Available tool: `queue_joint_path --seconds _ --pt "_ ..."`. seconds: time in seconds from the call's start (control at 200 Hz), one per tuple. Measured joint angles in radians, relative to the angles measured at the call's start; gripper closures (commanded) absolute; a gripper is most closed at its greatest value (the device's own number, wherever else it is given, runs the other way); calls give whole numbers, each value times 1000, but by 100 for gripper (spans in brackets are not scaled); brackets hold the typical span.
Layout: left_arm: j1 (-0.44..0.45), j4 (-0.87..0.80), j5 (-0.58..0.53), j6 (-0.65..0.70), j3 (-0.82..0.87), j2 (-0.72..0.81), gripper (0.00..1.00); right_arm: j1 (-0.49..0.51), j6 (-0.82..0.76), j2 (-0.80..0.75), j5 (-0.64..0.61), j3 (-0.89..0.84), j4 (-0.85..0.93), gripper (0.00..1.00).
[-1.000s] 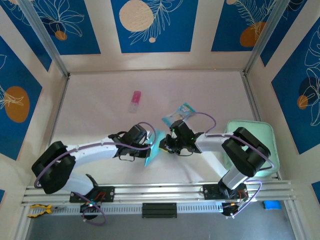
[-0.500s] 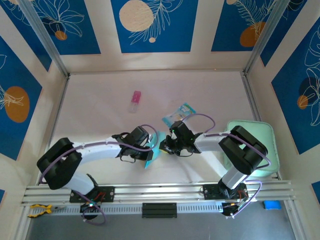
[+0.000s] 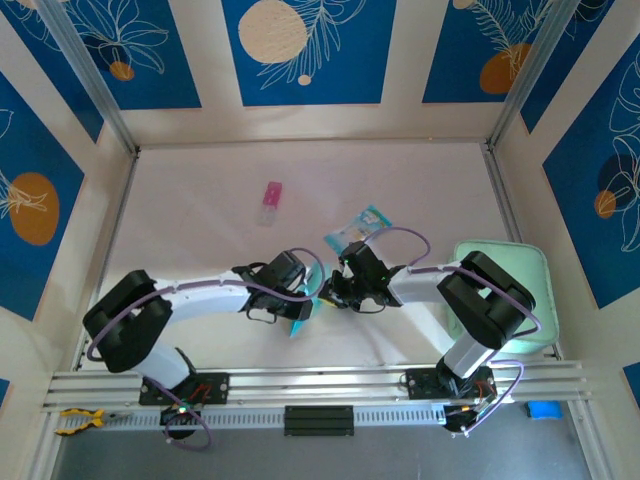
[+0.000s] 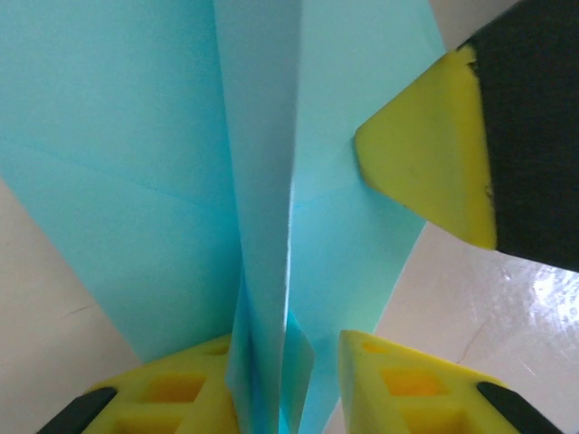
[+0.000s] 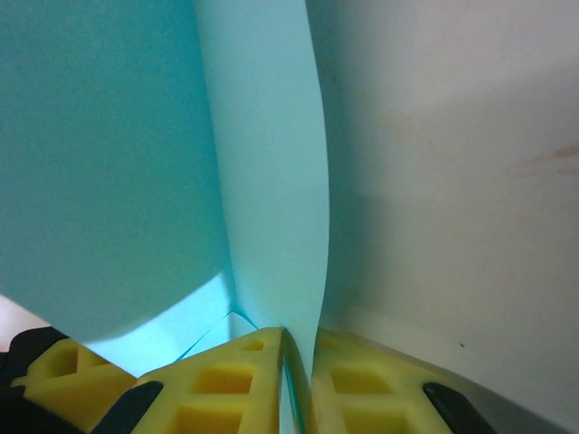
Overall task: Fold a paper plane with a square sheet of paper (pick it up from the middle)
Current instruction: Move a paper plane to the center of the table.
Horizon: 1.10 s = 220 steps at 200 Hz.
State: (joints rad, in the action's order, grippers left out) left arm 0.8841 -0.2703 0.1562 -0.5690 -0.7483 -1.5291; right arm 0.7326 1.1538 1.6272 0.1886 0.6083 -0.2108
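Note:
The light-blue square sheet of paper [image 3: 303,318] is folded along a centre crease into a slim pointed shape like a paper plane, standing on edge between both grippers near the table's front middle. In the right wrist view my right gripper [image 5: 297,348] is shut on the paper's [image 5: 262,163] folded edge. In the left wrist view the paper's [image 4: 136,136] centre fold stands between the parted jaws of my left gripper [image 4: 288,362], with a gap on the right side. A yellow pad of the right gripper's fingers [image 4: 434,172] presses the paper from the far side. From above, the left gripper [image 3: 305,290] and right gripper [image 3: 328,292] almost meet.
A teal-and-clear packet [image 3: 358,228] lies just behind the grippers. A small pink object [image 3: 270,202] lies further back on the left. A mint-green tray [image 3: 520,290] sits at the right edge under the right arm. Walls close the table on three sides.
My left gripper has opened off the paper's centre fold and its arm has edged to the right. My right gripper keeps its hold and the paper stays in place.

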Motion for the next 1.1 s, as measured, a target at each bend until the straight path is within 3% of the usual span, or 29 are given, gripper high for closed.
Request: queue_joint_path --seconds 0.505,0.73,0.915,1.1 --pt "15 -41 -56 27 -37 -45 83 0 0 0 0 -3 -2 84" --pt "18 -65 -104 13 -47 -50 91 0 -11 -10 0 -10 -2 72" --pt "20 -101 -207 -60 -34 -10 89 -9 -35 -150 -50 -69 39 61" --pt "20 -134 -279 -123 -3 64 86 -43 -38 -301 -92 -138 77 60"
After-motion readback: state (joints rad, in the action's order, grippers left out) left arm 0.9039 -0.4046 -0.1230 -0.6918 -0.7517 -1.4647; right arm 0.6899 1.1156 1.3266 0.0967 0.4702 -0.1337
